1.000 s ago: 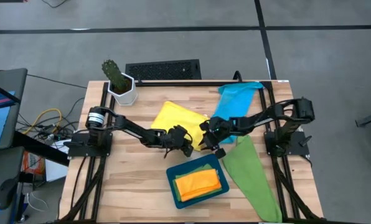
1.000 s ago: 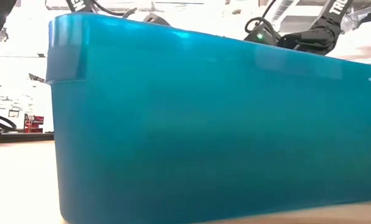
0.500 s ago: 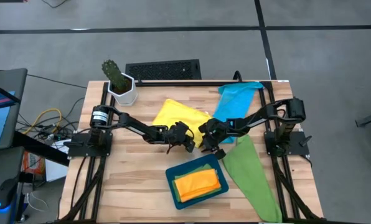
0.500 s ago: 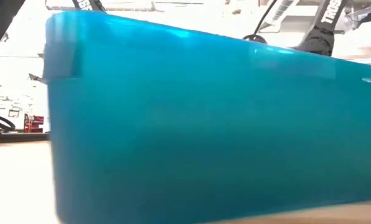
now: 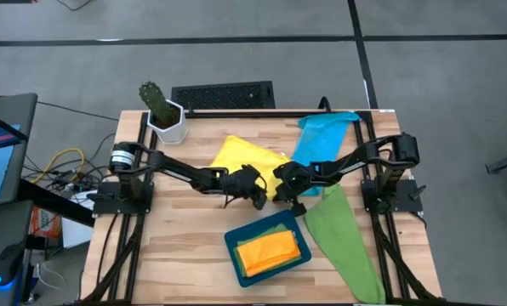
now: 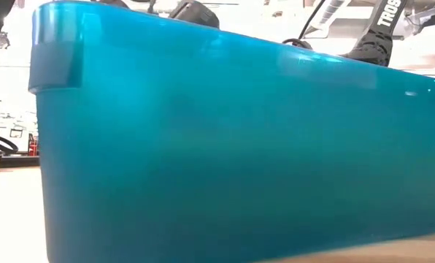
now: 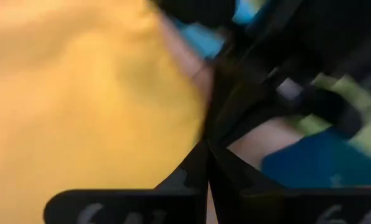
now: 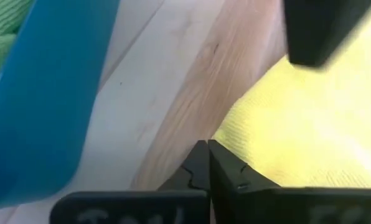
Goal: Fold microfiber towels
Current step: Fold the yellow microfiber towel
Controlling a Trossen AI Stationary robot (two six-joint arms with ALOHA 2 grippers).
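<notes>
A yellow towel (image 5: 241, 157) lies spread in the middle of the table. My left gripper (image 5: 259, 196) and right gripper (image 5: 281, 190) are both shut at its near right edge, close together. In the left wrist view the yellow towel (image 7: 79, 93) fills the picture beside the shut gripper (image 7: 207, 150). A dark teal tray (image 5: 231, 246) near the front edge holds a folded orange towel (image 5: 275, 252) on top of a green towel (image 5: 275, 223). Another green towel (image 5: 345, 242) and a blue towel (image 5: 321, 136) lie at the right. My left gripper is shut at the yellow towel's edge (image 7: 188, 134), which runs up to its fingertips. The view is blurred, so layers and hold do not show. My right gripper (image 8: 207, 148) pinches the yellow towel's corner (image 8: 226, 138) between its two fingertips, slanting down from the table's right. The rest of the towel lies flat on the wood.
A potted cactus (image 5: 162, 112) stands at the far left corner. The tray's wall (image 6: 225, 153) fills the low view and hides the table behind it. Bare wood (image 5: 173, 246) lies at the near left.
My right gripper has sunk a little onto the yellow towel's corner and shut. My left gripper, shut throughout, has risen slightly. The tray has slid a little toward the table's left.
</notes>
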